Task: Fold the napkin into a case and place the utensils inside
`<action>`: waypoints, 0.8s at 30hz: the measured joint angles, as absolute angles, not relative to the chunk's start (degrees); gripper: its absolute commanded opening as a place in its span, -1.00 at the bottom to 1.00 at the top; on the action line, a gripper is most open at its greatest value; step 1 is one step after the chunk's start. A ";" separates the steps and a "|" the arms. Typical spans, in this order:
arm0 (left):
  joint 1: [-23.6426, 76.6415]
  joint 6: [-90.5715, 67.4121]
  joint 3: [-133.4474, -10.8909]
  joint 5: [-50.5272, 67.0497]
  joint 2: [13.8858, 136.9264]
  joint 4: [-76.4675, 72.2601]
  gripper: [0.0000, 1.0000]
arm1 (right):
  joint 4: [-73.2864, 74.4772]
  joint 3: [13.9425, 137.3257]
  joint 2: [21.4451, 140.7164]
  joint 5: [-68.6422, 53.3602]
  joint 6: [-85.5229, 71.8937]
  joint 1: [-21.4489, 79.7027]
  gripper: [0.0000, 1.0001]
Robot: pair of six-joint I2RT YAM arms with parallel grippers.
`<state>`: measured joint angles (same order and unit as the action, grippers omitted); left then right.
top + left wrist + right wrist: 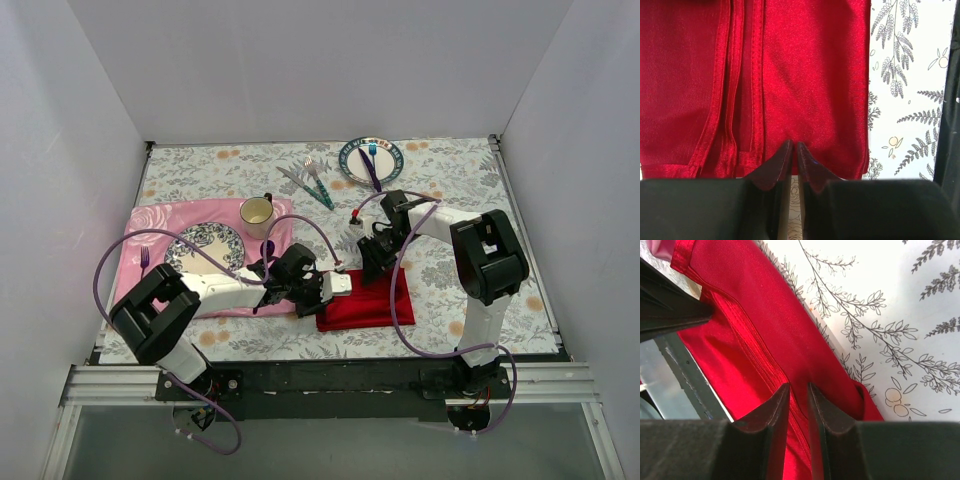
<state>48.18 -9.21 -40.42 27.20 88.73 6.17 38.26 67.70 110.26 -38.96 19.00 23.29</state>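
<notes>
1. The plain bright red cloth napkin [365, 305] lies folded into a layered strip on the floral tablecloth [450, 190], just off the right edge of the large pink rose-patterned placemat [160, 225].
2. The left gripper [792, 149] sits at the napkin edge nearest the placemat. Its fingers are drawn almost together on the hem and appear to pinch it.
3. The right gripper [797, 390] is over the middle of the napkin's far edge, its fingers narrowly parted astride a fold seam. I cannot tell whether it grips the cloth.
4. The slim silver fork and knife with teal-green handles [312, 182] lie untouched beyond the placemat's far right corner.
5. Judged by its sheen and stacked hems, the cloth is light, limp and slippery, so the layers may slide apart. It is best held by a hemmed edge, catching all the layers.
6. No brand, label or writing is readable.
</notes>
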 measured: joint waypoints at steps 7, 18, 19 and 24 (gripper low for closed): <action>48.18 -9.41 -40.42 26.92 89.36 4.97 -0.94 | 40.16 67.70 109.54 -37.28 23.16 23.31 -0.44; 48.18 -9.45 -40.51 26.92 89.82 3.97 -0.96 | 42.92 67.70 108.44 -35.90 28.01 23.35 -0.14; 48.18 -9.45 -40.56 26.94 89.86 3.99 -0.96 | 43.11 67.72 108.36 -35.97 28.38 23.38 -0.13; 48.18 -9.45 -40.66 26.94 90.06 3.79 -0.97 | 42.68 66.50 106.80 -35.27 30.44 23.92 -0.14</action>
